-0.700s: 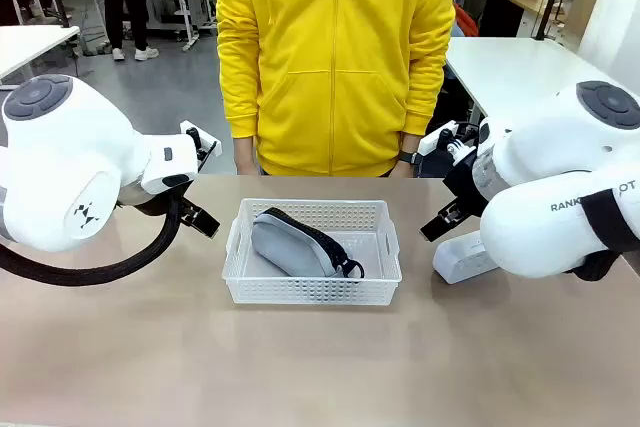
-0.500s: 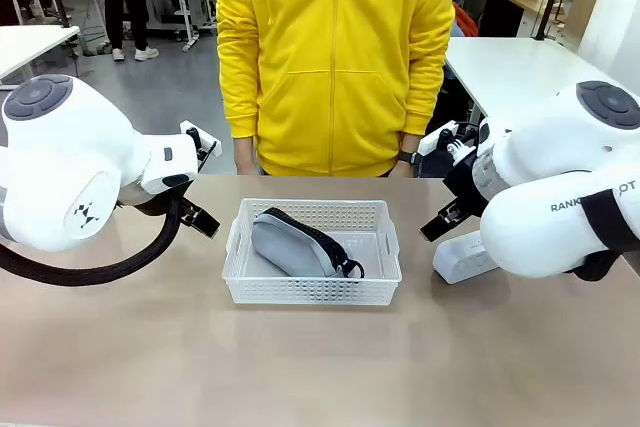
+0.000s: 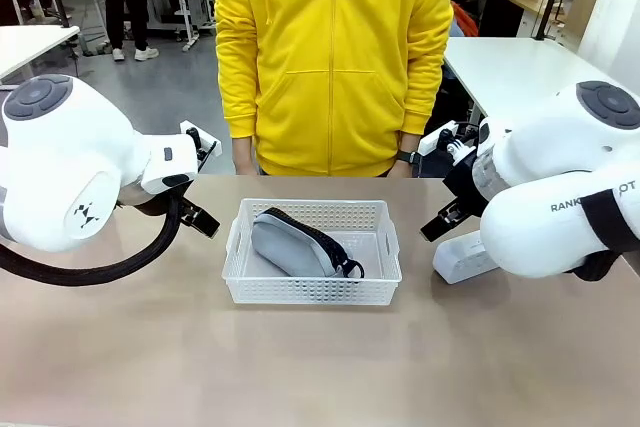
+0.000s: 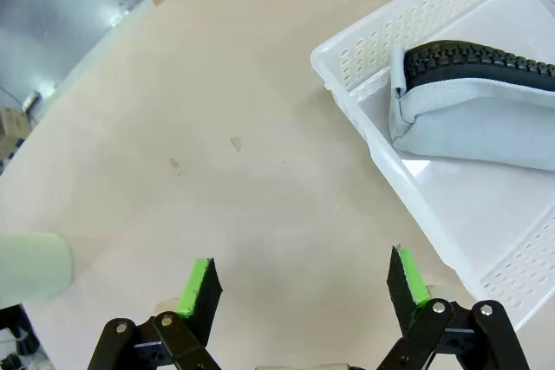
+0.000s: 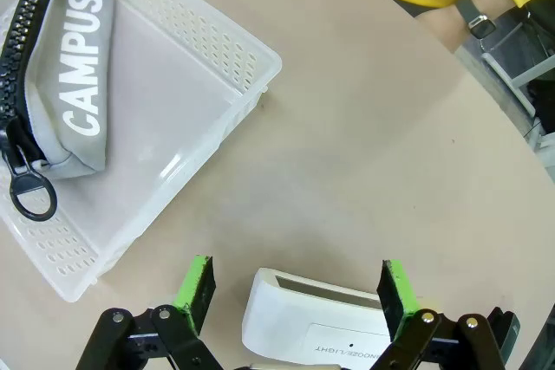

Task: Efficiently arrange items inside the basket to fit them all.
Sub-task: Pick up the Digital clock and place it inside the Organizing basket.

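Presently logged, one entry per item.

1. Basket point(image 3: 310, 293): white perforated plastic, rolled rim. It stood at the middle of the table point(image 3: 320, 372), long side facing the robot.
2. Pouch point(image 3: 290, 247): grey, soft, with a black zipper. It lay inside the basket, toward its 9 o'clock half, slanted from 10 o'clock to 4 o'clock. A black ring sat at the 4 o'clock end. White print "CAMPUS" read along its side in the right wrist view point(image 5: 82, 84).
3. White rounded box point(image 3: 462, 259): it rested on the table at 3 o'clock of the basket, outside it and near it.
4. Pale green cup point(image 4: 30, 268): it lay on the table at the 9 o'clock edge of the left wrist view, well apart from the basket point(image 4: 381, 54).
5. Left gripper point(image 4: 301, 288): jaws spread wide and released, grasping nothing, over bare table beside the basket's corner.
6. Right gripper point(image 5: 295, 288): jaws spread wide and released. The box point(image 5: 312, 327) lay below and between its fingers, ungrasped.
7. Person in a yellow zipped hoodie point(image 3: 335, 57): stood at 12 o'clock of the basket, at the far edge.
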Available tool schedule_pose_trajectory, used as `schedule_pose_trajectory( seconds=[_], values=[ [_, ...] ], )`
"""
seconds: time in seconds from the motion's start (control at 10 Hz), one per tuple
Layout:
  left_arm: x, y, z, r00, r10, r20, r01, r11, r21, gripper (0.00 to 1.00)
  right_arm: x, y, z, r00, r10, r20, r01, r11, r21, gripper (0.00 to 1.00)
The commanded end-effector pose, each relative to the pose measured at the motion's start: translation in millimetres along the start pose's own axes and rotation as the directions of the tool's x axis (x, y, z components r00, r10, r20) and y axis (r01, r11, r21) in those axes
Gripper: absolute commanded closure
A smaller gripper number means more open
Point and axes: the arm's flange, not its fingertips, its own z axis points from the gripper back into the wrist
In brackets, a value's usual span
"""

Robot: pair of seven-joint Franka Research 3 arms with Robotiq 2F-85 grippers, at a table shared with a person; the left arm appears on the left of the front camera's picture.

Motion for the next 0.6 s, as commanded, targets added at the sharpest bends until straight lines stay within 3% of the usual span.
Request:
schedule_pose_trajectory(
  seconds=[0.0, 0.5],
  values=[
    [0.1, -0.1, 0.1, 1.0, -0.001, 0.0, 0.001, 1.0, 0.0, 0.0, 0.0, -0.1, 0.1, 1.0, -0.001, 0.0, 0.001, 1.0, 0.0, 0.0],
    [0.1, -0.1, 0.1, 1.0, -0.001, 0.0, 0.001, 1.0, 0.0, 0.0, 0.0, -0.1, 0.1, 1.0, -0.001, 0.0, 0.001, 1.0, 0.0, 0.0]
  ],
)
